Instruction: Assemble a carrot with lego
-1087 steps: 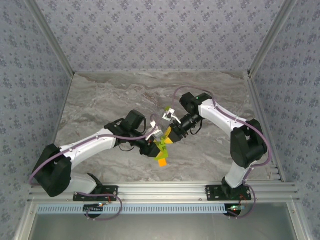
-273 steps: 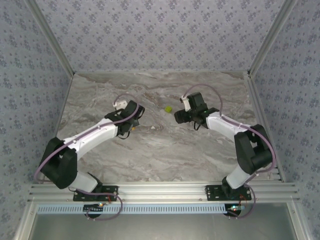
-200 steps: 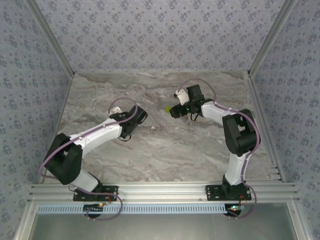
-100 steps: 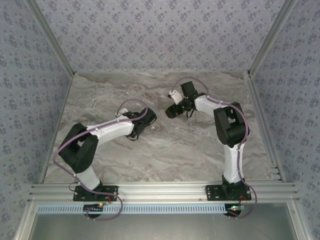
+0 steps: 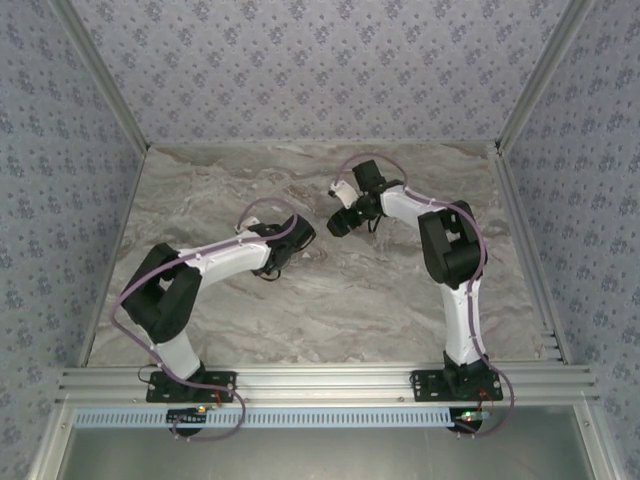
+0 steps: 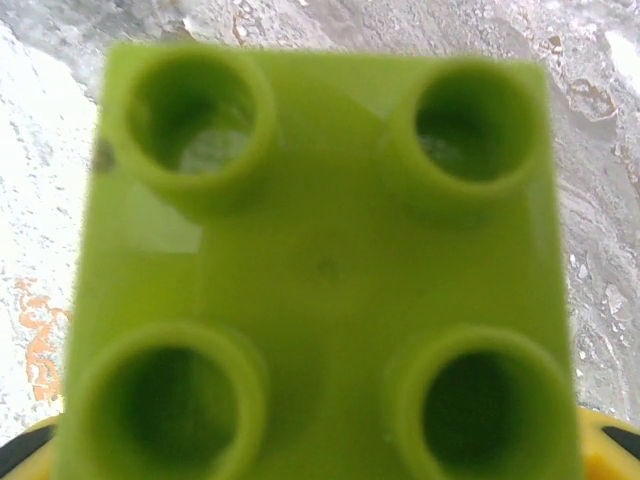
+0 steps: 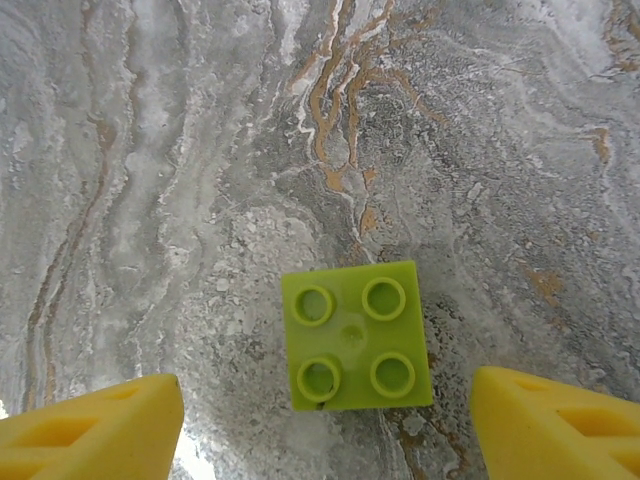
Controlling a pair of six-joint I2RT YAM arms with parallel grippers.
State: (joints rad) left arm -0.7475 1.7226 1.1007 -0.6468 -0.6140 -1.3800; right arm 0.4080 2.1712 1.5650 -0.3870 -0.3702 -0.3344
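Brick (image 7: pixel 356 336): lime-green lego, four studs up, flat on marble table (image 7: pixel 150 170), between right fingertips (image 7: pixel 90 428), touching neither.
Right gripper (image 7: pixel 328 436): fingers spread wide, holding nothing.
Second brick (image 6: pixel 318 250): lime-green, four studs, blurred, hard up against left wrist camera.
Left gripper (image 6: pixel 318 458): yellow shows at second brick's lower corners; spread or pinching, cannot tell.

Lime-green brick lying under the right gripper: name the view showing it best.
Right wrist: the brick lies sharp, whole, studs up, between the open jaws. In the top external view the right gripper hangs over it; the left wrist shows a second brick.
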